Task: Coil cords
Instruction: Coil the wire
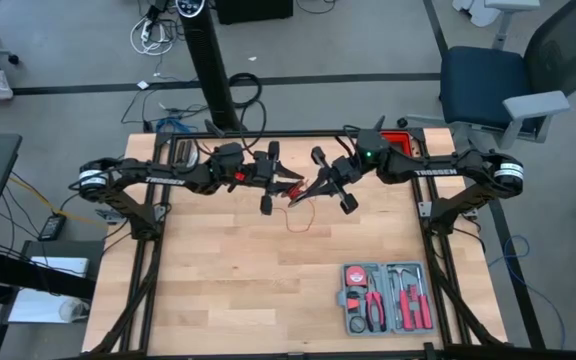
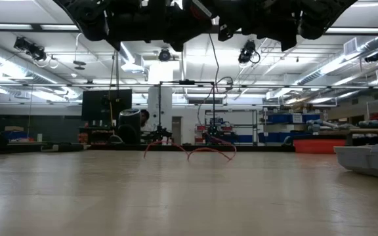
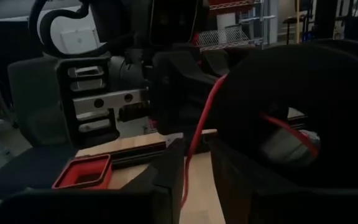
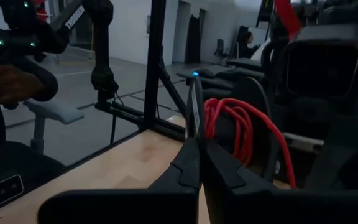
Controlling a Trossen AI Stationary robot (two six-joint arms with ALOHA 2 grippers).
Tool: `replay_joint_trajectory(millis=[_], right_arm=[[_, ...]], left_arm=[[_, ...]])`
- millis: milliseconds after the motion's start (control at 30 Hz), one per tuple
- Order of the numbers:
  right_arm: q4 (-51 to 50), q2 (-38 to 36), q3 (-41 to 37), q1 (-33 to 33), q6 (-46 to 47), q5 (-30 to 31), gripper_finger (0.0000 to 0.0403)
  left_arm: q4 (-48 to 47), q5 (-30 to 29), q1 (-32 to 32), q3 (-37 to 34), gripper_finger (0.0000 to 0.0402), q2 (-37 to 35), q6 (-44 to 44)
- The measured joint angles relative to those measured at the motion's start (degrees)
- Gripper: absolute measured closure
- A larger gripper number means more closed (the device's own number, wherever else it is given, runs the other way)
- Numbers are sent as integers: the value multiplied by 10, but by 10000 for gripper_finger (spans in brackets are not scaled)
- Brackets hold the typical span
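Both grippers meet above the table's far centre, so I can wind the thin red cord (image 1: 303,200) between them. My right gripper (image 4: 199,163) is clenched on the cord beside its loops; my left gripper (image 3: 194,171) stands parted around the strand, and the slack trails on the light wooden table (image 1: 238,280).

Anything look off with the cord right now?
Yes: the red cord is only partly coiled. A loose tail hangs from between the left hand and right hand and trails on the wooden table.
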Motion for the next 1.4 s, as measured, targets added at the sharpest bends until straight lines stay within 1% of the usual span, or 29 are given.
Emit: replay_joint_trajectory(millis=[267,300,400,533,667,767,833,867,967,1167,1300,1400], right_arm=[[53,0,0,0,-3,1,402],[65,0,1,0,-5,17,402],[92,0,2,-3,-5,45,402],[122,0,2,-1,-5,61,403],[123,-2,2,-2,1,73,403],[125,-4,2,-2,5,77,403],[128,-4,2,-1,6,80,403],[129,-4,2,0,5,89,403],[126,-4,2,7,-8,104,403],[126,-18,1,7,-4,103,403],[123,-22,1,13,-4,102,403],[117,-22,1,18,-4,101,403]], left_arm=[[5,5,-12,0,316,8,-16],[2,16,-14,0,316,9,-19],[11,26,-24,0,316,15,-26],[56,18,-34,0,316,27,-30],[60,21,-42,0,316,27,-32],[62,12,-39,0,316,27,-46],[66,-9,-40,0,316,27,-47],[66,-20,-40,0,316,27,-47],[64,-26,-40,0,316,27,-47],[54,-23,-41,0,316,27,-62],[47,-54,-40,0,317,27,-61],[49,-63,-40,0,317,27,-55]])
